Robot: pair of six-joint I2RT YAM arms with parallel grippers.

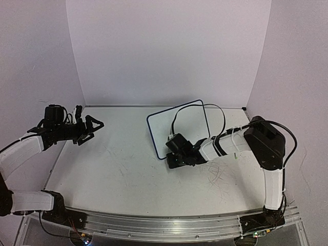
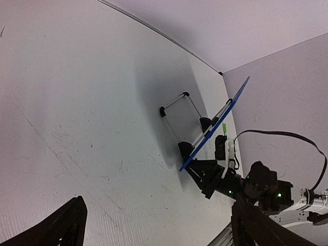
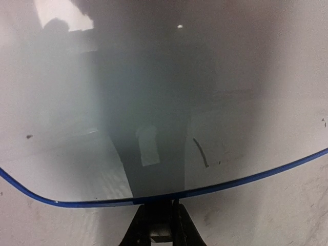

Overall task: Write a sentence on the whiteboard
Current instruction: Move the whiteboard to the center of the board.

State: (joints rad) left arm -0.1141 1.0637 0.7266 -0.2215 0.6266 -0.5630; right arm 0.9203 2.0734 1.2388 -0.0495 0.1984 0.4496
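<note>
The whiteboard (image 1: pixel 189 120) stands tilted at the desk's (image 1: pixel 118 169) centre-right, near the back wall. A broad stretch of desk lies between it and the left end effector (image 1: pixel 94 129), which hovers wide open. One short dark stroke (image 3: pixel 201 152) on it is unreadable. The right end effector (image 3: pixel 160 210), narrow, grips the board's lower blue edge.
</note>
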